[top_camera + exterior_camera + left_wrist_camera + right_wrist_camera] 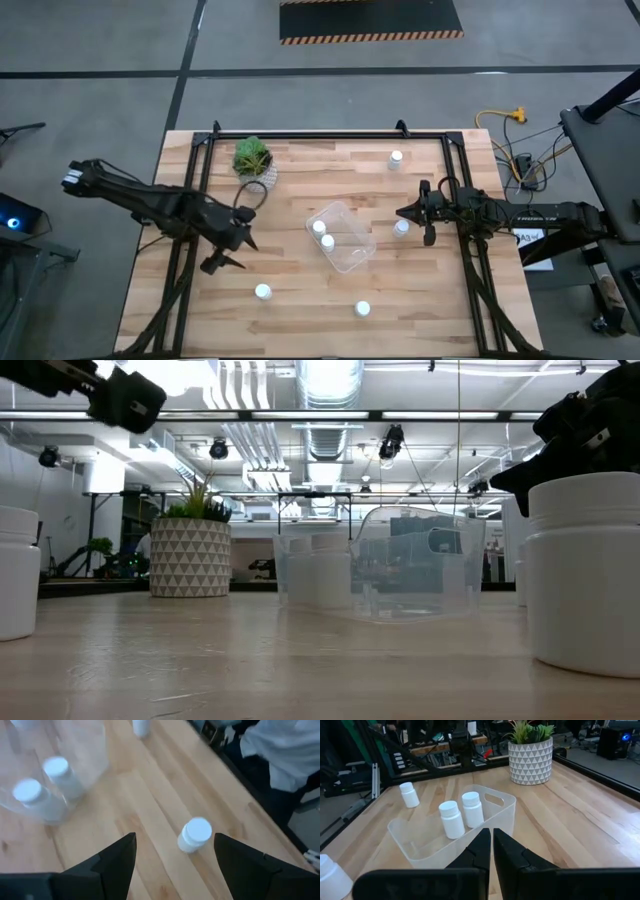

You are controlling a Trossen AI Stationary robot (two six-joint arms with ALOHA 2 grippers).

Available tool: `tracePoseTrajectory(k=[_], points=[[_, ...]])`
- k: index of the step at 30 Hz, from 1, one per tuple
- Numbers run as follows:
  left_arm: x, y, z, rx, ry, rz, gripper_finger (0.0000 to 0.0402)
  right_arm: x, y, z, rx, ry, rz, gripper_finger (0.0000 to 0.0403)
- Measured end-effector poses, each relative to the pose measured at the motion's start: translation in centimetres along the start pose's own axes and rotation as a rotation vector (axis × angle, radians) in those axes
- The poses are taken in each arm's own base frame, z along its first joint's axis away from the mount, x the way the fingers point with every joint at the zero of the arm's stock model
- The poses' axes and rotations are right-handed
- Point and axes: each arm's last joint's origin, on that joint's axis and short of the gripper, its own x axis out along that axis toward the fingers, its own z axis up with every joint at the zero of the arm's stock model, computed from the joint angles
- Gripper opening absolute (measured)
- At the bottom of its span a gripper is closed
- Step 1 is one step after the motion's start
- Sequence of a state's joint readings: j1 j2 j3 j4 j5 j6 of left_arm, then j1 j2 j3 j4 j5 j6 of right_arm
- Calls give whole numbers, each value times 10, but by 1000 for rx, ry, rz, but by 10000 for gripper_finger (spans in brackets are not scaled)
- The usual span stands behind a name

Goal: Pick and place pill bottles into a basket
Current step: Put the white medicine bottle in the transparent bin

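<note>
The fingers of the left gripper [172, 865] stand wide apart and hold nothing, with one pill bottle [195, 835] on the bench [150, 805] just ahead between their tips; the fingers of the right gripper [491, 851] are pressed together, empty, with the basket [502, 802] and its two bottles just beyond them. If the left gripper closes off-centre, I judge a finger could knock that small bottle over and send it rolling. The high view alone shows all six bottles, four loose; the right wrist view shows the plant pot [530, 761] beyond the basket.
</note>
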State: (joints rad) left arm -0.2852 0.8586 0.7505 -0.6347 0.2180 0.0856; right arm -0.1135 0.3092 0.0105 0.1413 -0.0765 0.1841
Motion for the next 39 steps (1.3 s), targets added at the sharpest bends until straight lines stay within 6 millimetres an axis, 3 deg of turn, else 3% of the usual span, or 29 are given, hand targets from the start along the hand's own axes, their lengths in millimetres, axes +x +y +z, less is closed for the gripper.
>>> tracePoseTrajectory(k=[12,19,30,39], points=[[53,9,2,-45,144,-116,249,0,0,0,0,0,-1,13],[74,11,9,-50,190,-153,249,0,0,0,0,0,-2,13],[76,-4,40,34,180,-183,249,0,0,0,0,1,-1,13],[70,-11,41,109,272,-44,249,0,0,0,0,0,-1,13]])
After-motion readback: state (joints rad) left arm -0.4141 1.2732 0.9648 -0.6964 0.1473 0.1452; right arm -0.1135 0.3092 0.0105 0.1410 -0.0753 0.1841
